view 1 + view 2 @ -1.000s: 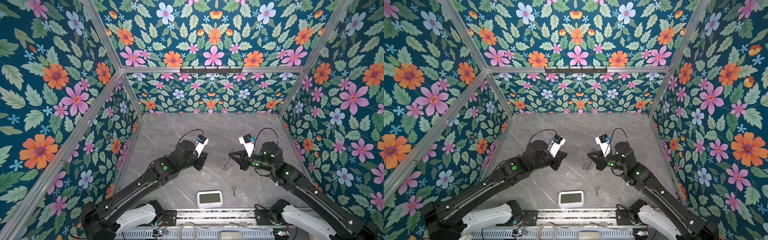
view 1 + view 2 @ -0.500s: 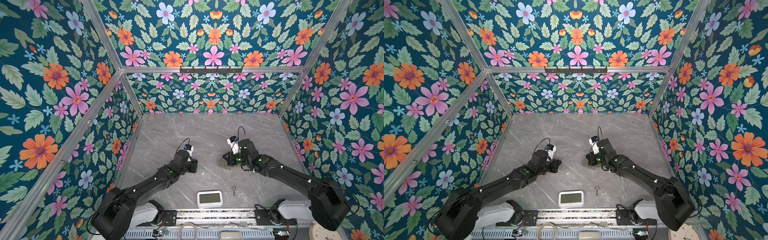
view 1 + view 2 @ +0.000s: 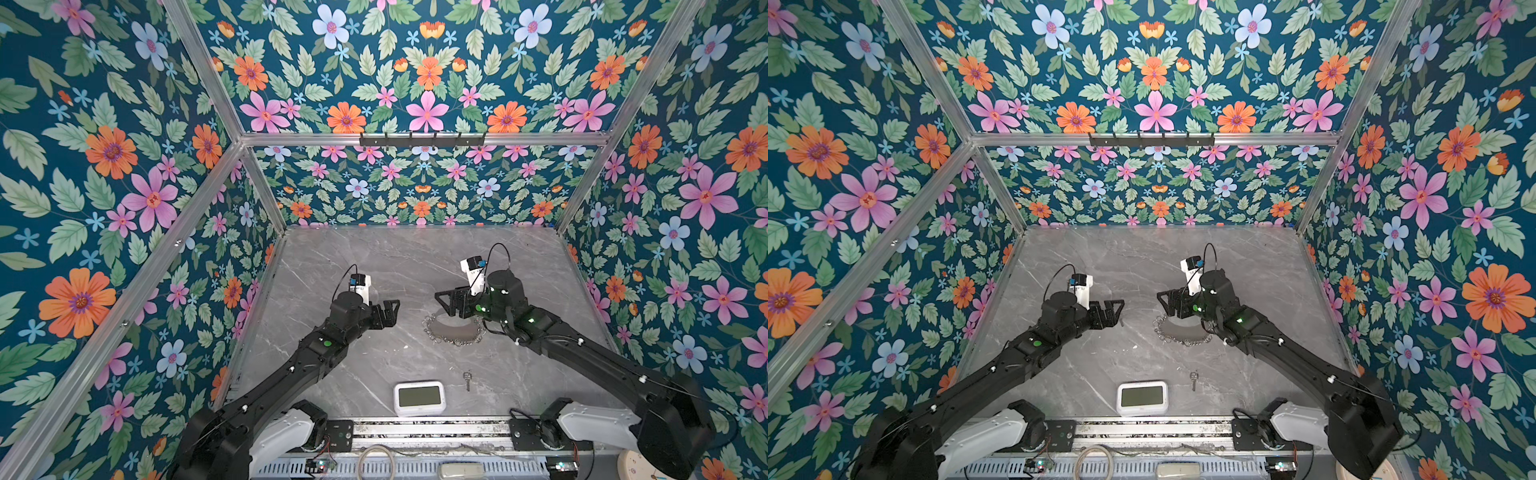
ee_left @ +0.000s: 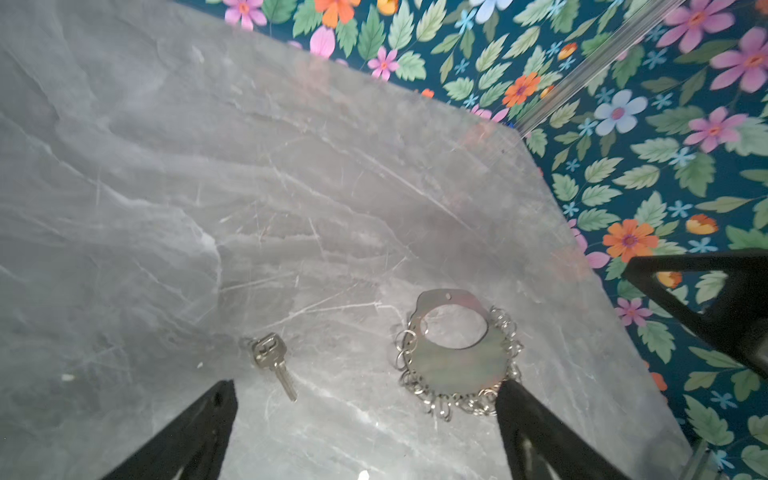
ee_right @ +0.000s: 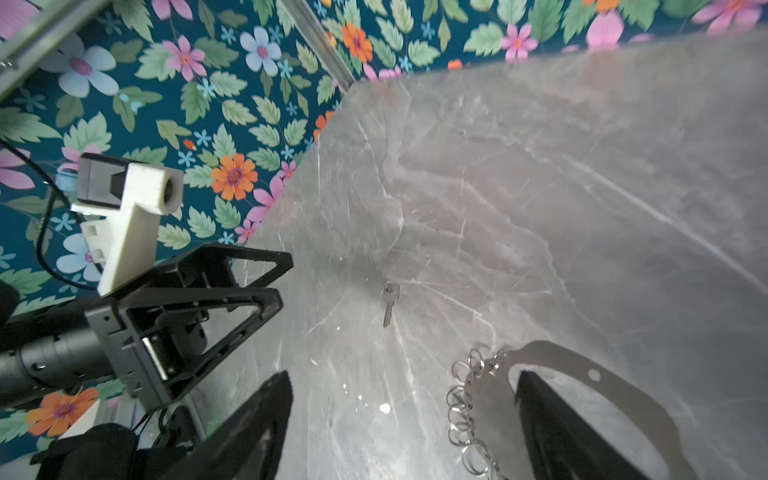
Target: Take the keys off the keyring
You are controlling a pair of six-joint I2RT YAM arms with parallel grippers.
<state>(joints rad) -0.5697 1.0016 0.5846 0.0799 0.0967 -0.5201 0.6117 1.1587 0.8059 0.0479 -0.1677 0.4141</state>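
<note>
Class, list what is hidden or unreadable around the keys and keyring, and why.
Keyring: in the right wrist view, a finger of the right gripper covers part of the plate, and the picture's edge cuts off some rings.
Key beside the clock: in both top views, too small to show its teeth.
Clock display: top views, too small to read.

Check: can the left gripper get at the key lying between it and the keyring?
Probably yes. The key lies flat on bare table just ahead of the open left gripper, apart from the keyring, with nothing over it. Lying flat, it may be hard to pinch.
</note>
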